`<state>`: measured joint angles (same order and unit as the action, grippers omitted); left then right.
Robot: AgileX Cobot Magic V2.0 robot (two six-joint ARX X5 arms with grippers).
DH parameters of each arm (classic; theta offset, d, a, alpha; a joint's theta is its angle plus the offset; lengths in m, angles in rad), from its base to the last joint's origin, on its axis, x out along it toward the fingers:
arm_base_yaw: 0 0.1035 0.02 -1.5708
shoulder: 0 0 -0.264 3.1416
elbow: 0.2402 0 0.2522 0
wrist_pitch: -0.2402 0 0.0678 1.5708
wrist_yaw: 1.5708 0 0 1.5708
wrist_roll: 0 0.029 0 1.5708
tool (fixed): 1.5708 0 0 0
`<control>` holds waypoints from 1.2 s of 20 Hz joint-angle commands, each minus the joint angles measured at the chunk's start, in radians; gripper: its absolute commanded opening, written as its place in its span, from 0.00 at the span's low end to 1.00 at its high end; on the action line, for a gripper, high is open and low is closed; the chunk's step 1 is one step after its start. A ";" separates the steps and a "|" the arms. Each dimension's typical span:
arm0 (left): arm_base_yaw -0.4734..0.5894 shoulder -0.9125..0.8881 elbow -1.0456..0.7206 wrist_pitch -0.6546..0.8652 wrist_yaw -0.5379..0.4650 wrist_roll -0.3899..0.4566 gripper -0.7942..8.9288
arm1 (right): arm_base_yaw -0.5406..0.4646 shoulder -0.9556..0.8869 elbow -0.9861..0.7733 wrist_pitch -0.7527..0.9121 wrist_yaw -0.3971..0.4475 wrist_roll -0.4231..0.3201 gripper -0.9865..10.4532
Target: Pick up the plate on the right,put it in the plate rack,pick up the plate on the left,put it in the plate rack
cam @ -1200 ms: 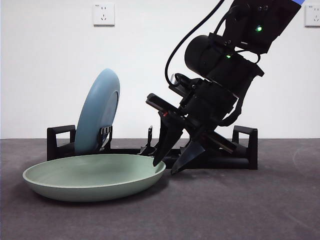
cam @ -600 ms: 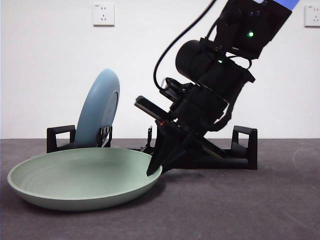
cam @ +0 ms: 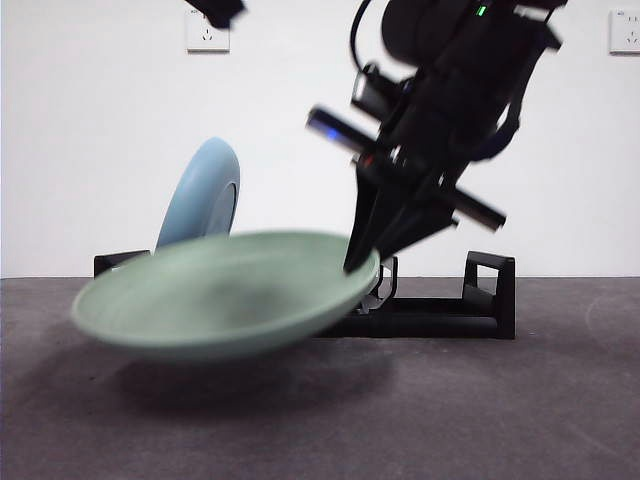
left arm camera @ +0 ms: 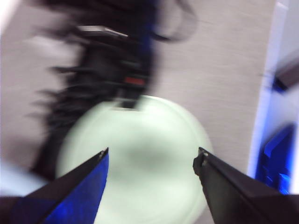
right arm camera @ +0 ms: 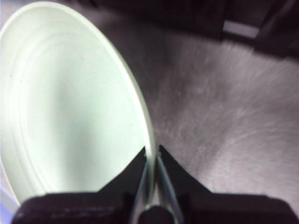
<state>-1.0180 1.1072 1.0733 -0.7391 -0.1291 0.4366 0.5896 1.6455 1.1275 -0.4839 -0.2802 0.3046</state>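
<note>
Above the counter [cam: 480,420], our right gripper [cam: 362,262] pinches the green plate [cam: 225,293] by its rim, clear of the plate rack [cam: 470,300]; our left gripper [left arm camera: 152,156] hangs open overhead.

Lab-like test setup, bare white wall [cam: 100,150], wall sockets [cam: 207,28], dark grey tabletop [cam: 480,410], robot arm [cam: 450,110]

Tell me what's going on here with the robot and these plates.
The right gripper is clamped on the rim of the pale green plate and holds it off the table, in front of the black plate rack. A blue plate already stands on edge in the rack. The left gripper hangs open above the green plate, touching nothing. The green plate is not yet in the rack.
</note>
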 commanded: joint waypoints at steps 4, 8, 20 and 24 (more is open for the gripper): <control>-0.124 0.135 -0.005 0.005 -0.084 -0.018 0.40 | -0.082 -0.105 -0.010 -0.122 -0.010 -0.029 0.07; -0.170 0.241 -0.005 0.016 -0.158 -0.018 0.40 | -0.142 -0.164 -0.010 -0.204 -0.038 -0.047 0.07; -0.174 0.324 -0.005 0.087 -0.201 0.023 0.07 | -0.182 -0.267 -0.010 -0.292 -0.193 -0.081 0.07; -0.174 0.324 -0.005 0.083 -0.152 0.035 0.07 | -0.203 -0.300 -0.010 -0.293 -0.193 -0.081 0.07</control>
<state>-1.1927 1.4197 1.0782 -0.6334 -0.3035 0.4793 0.3840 1.3651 1.1213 -0.7979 -0.4412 0.2417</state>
